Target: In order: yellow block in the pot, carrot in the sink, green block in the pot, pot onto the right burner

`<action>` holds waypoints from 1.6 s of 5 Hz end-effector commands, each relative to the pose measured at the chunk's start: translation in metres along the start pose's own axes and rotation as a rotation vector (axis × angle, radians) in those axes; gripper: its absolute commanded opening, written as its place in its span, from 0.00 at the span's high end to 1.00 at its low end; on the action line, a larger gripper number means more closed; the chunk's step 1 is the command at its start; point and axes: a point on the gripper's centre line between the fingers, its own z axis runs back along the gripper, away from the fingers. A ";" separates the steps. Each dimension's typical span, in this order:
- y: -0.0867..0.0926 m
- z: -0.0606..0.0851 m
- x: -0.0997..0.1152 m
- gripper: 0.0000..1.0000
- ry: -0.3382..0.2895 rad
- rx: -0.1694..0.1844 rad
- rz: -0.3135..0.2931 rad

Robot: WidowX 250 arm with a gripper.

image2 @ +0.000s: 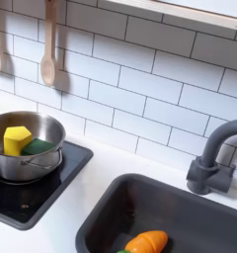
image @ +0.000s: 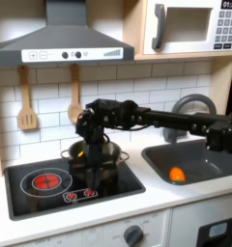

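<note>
The shiny steel pot [image: 101, 152] [image2: 32, 158] stands on the black stovetop, at the right of the red-ringed burner in the first exterior view. Inside it lie the yellow block [image2: 15, 139] and, touching it, the dark green block [image2: 39, 146]. The orange carrot [image: 176, 175] [image2: 148, 241] lies on the floor of the dark grey sink [image: 210, 166] [image2: 190, 203]. My black gripper [image: 91, 172] hangs down at the pot's near rim in the first exterior view. Its fingers are too dark against the pot and stove to tell whether they hold the rim.
The arm reaches in from the first exterior view's right, above the sink. A dark arched faucet [image: 192, 104] [image2: 213, 158] stands behind the sink. A red-ringed burner [image: 45, 179] is left of the pot. Wooden utensils [image: 27, 116] [image2: 48, 61] hang on the tiled wall.
</note>
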 end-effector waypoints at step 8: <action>0.000 -0.010 -0.001 1.00 0.021 0.002 -0.009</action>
